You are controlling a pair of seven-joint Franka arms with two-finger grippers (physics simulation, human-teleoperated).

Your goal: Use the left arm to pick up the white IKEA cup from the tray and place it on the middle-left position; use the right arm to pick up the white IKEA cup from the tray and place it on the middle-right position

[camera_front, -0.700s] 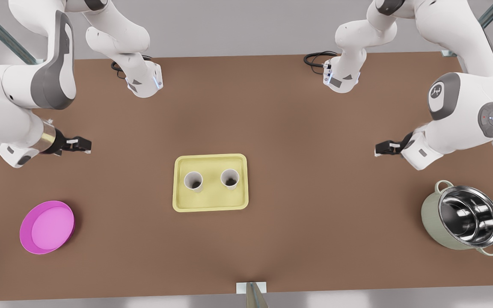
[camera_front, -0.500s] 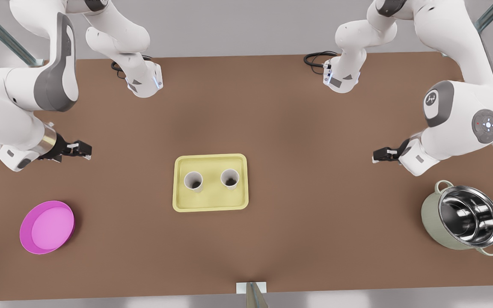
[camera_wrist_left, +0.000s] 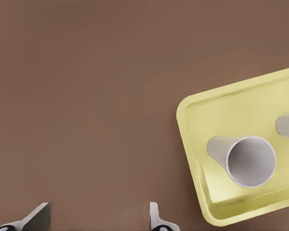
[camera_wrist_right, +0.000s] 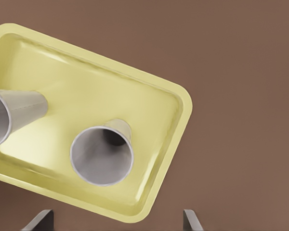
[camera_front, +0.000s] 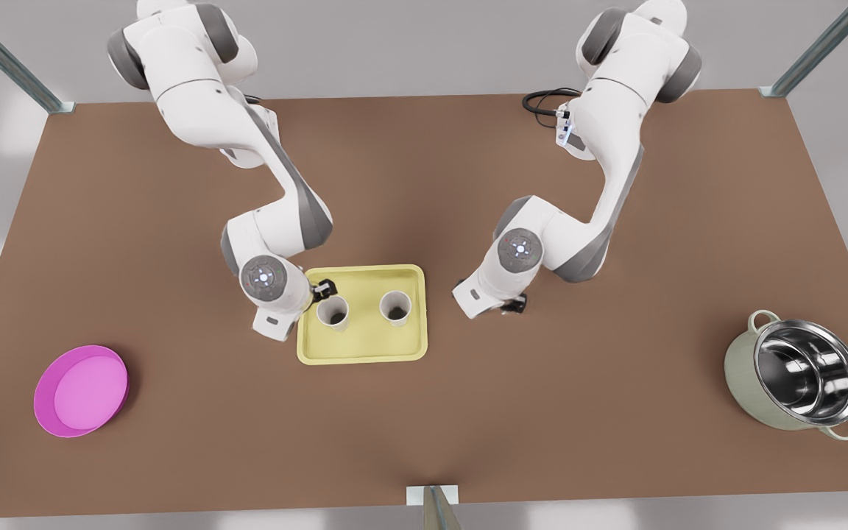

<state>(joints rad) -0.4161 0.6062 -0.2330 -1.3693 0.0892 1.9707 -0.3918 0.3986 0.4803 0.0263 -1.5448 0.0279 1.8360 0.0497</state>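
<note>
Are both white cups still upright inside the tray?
Yes. Both cups stand upright, mouths up, inside the yellow tray; neither is lifted.

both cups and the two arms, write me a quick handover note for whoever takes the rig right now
Left gripper: open, empty, still high above the tray's edge on the front view's left, beside the nearer cup.
Right gripper: open, empty, over bare table off the tray's other side, short of the second cup.
Cups: both upright on the tray, apart from each other.
Done: nothing picked or placed.
Left: each arm grips its nearer cup, lifts it and sets it on bare table on its own side of the tray. Pink plate and steel pot sit at the table's ends, not involved.
</note>
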